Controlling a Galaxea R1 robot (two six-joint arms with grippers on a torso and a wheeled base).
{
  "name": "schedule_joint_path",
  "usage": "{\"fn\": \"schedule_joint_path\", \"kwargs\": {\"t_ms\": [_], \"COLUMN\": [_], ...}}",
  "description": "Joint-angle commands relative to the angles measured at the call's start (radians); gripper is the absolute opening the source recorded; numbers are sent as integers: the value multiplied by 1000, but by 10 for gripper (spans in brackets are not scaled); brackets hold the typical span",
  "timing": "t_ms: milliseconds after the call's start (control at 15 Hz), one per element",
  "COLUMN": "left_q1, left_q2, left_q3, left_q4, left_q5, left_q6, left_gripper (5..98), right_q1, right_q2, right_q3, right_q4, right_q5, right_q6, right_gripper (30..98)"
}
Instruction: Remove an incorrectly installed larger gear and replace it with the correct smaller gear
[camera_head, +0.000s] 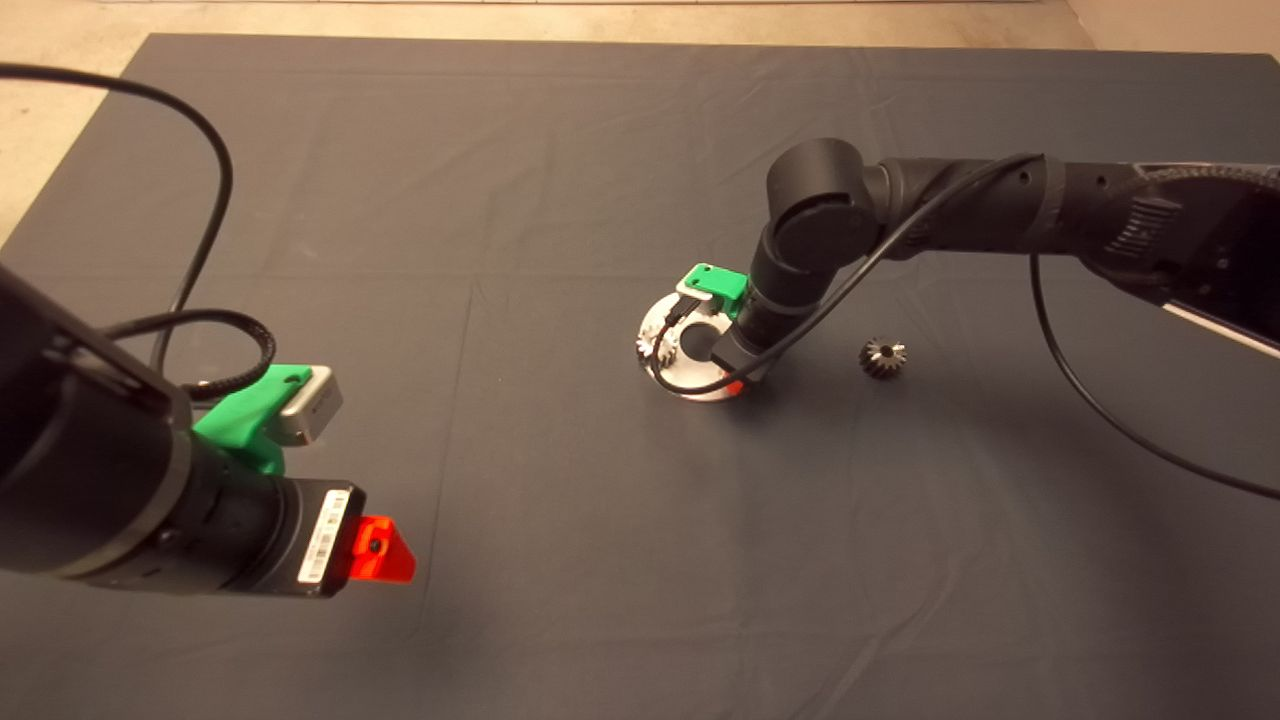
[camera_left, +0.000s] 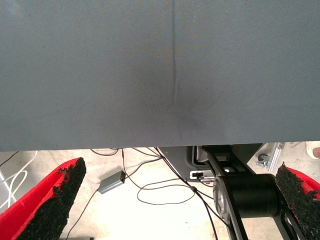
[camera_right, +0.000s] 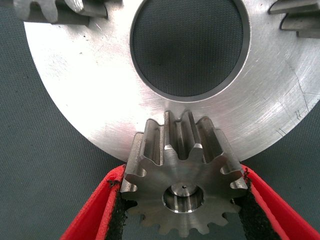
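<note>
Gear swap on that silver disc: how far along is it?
Apparently done: the larger gear lies loose on the mat beside the disc. In hand: the right gripper clamps the smaller gear at the disc's rim, a pin showing in its hole. Left: releasing it; full seating I cannot tell. The left gripper waits open.

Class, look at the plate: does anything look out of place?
Yes. The smaller gear, clamped by the right gripper, overhangs the plate's rim. The larger gear lies alone on the mat, off the plate. The left gripper waits aside.
</note>
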Motion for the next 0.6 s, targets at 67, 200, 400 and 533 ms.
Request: {"fn": "schedule_joint_path", "kwargs": {"t_ms": [67,200,400,533], "left_q1": [-9,-9,-9,-9], "left_q2": [3,3,3,3], "left_q3": [13,13,13,13], "left_q4": [-18,-18,-18,-18], "left_q5": [87,87,87,87], "left_q6": [-2,-2,-2,-2], "left_gripper": [982,982,982,982], "right_q1": [19,19,22,24], "right_q2": [7,5,4,2], "right_q3": [13,20,30,32], "right_q4": [-16,-15,-16,-16], "right_q5": [-39,-39,-39,-39], "right_q6": [-1,-1,5,6], "right_gripper": [506,501,496,495]}}
